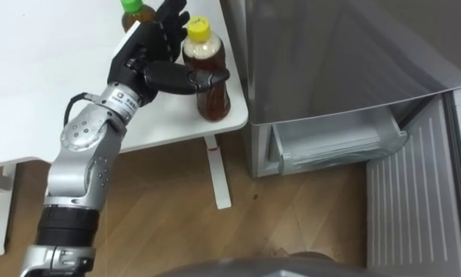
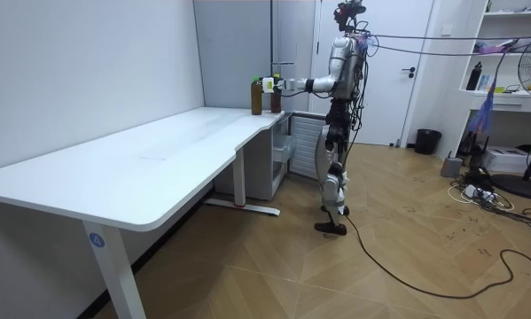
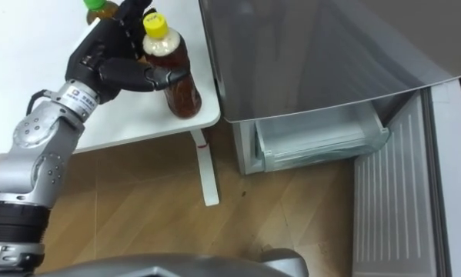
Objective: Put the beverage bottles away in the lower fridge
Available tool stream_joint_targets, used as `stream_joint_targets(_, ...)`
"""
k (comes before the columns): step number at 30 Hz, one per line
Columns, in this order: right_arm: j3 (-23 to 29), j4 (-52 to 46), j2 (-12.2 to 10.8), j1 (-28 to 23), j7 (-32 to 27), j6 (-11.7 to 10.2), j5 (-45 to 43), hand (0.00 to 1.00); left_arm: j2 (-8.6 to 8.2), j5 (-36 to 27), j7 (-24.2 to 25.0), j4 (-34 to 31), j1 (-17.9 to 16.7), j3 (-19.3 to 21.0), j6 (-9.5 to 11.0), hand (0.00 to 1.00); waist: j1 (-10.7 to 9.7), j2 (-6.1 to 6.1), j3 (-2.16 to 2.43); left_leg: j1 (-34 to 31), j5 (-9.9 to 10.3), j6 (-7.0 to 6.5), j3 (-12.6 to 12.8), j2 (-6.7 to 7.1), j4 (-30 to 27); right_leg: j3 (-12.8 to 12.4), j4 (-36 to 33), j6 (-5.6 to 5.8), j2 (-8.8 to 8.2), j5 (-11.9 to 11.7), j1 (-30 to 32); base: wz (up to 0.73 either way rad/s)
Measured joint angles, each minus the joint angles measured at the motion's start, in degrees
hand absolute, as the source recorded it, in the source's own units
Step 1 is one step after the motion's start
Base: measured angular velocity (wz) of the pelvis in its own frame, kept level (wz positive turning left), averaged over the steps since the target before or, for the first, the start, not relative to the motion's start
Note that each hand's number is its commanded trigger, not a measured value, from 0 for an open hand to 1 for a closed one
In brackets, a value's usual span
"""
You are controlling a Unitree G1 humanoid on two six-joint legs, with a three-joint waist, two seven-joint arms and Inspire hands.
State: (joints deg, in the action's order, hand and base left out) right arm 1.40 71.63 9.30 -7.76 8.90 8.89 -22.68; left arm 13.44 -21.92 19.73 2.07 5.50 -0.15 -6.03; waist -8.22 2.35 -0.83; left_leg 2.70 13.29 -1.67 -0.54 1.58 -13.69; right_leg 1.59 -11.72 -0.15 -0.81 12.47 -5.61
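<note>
A bottle of brown drink with a yellow cap stands upright at the near right corner of the white table. My left hand is against it, open: straight fingers rise behind the bottle and the thumb lies across its front. A second brown bottle with a green cap stands just behind the hand, mostly hidden. The grey fridge stands right of the table, its lower door swung open and a clear drawer showing inside. In the room view I stand at the table's end with my left arm stretched to the bottles.
The table's white leg and foot stand on the wood floor just left of the fridge. The open fridge door takes up the floor at the right. Along the room view's right side are shelves, a fan and a bin.
</note>
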Motion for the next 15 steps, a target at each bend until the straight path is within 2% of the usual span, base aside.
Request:
stream_joint_targets(9,-0.16,0.08,-0.01,0.03,-0.04,-0.04,1.06,0.0,0.27,-0.4,0.56,0.3,0.0,-0.01,0.0,1.0,-0.31,-0.15,-0.09,0.05,0.0,0.0,0.04,-0.01,-0.02,-0.08,0.06,0.0,0.0,0.0,0.15,0.0)
stream_joint_targets(15,-0.14,0.61,-0.02,1.03,-0.68,-0.1,1.89,0.0,0.87,0.27,0.5,3.03,0.01,-1.15,-0.32,1.0,-1.12,-0.28,-0.2,-0.22,0.0,-0.01,0.36,-0.01,-0.02,-1.16,0.04,0.0,0.09,0.0,0.67,-0.05)
